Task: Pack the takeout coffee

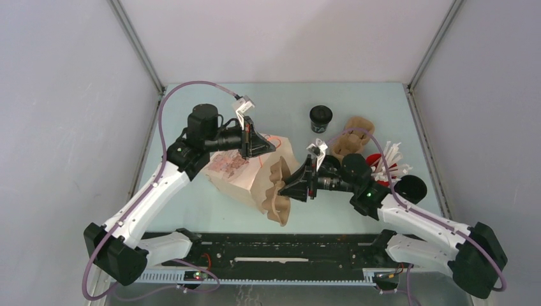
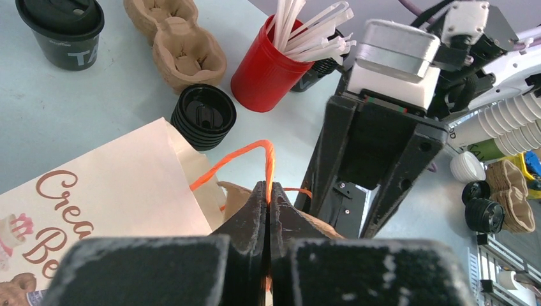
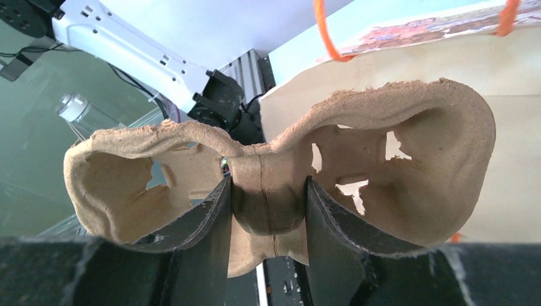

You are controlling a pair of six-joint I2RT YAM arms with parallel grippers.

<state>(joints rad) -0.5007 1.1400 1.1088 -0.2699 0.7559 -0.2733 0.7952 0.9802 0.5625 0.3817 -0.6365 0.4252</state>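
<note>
A short stack of loose black lids stands upright on the table (image 1: 281, 102). It is just beside the upper corner of the paper bag (image 2: 108, 185), with the red cup (image 2: 265, 70) of white sticks (image 2: 306, 25) close on its other side. Neither arm touches it. From overhead I can't pick it out; the right arm seems to hang over that spot.

The bag lies on its side with the printed face up and its mouth turned towards the right arm. The left gripper (image 2: 268, 191) has its jaws pressed together on the bag's orange handle (image 2: 255, 150), which loops up out of the fingertips and lifts that edge of the mouth.

The right gripper (image 3: 268, 197) stands about half open. Its fingers (image 3: 214, 220) clamp the narrow middle of a brown pulp carrier (image 3: 408, 166), which is held on edge with one cup well out to either side. The carrier is right at the bag's mouth, with the pale inside of the bag behind it. How far in it has gone I can't tell.

Further out, a second carrier (image 2: 178, 44) lies flat on the table beyond the lids. The takeout coffee, a taller black cup with pale lettering (image 2: 60, 29), stands alone past that, towards the far edge. Another round black thing (image 1: 411, 188) sits beside the red cup on the side away from the bag
</note>
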